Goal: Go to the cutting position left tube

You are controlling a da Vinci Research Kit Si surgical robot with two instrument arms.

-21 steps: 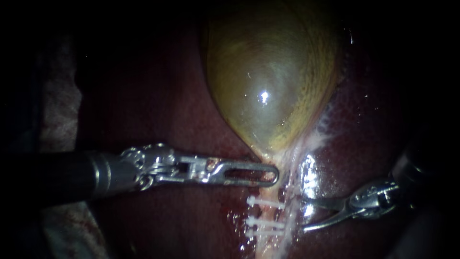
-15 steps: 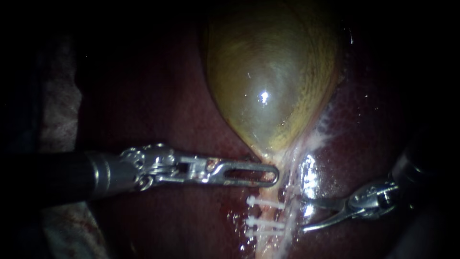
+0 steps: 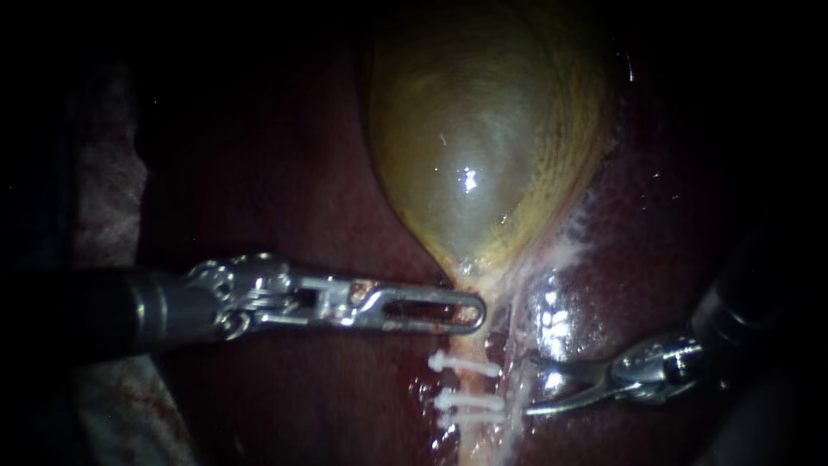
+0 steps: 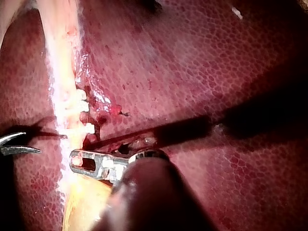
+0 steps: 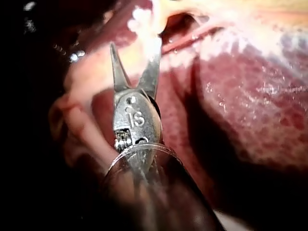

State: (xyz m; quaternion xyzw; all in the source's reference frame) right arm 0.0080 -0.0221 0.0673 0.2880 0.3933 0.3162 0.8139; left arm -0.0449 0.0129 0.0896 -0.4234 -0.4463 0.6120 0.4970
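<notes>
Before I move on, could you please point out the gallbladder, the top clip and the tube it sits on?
gallbladder (image 3: 483, 155), endoscope view, middle of its body.
top clip (image 3: 466, 365), endoscope view, middle of its white bar.
tube (image 3: 473, 386), endoscope view, pale stretch just below the top clip.

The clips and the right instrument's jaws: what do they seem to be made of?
The clips look like white plastic, opaque and fairly dull, with no metallic glint; I cannot be sure. The jaws of the right instrument look like bare metal, probably steel: silvery, smooth, catching bright highlights.
</notes>
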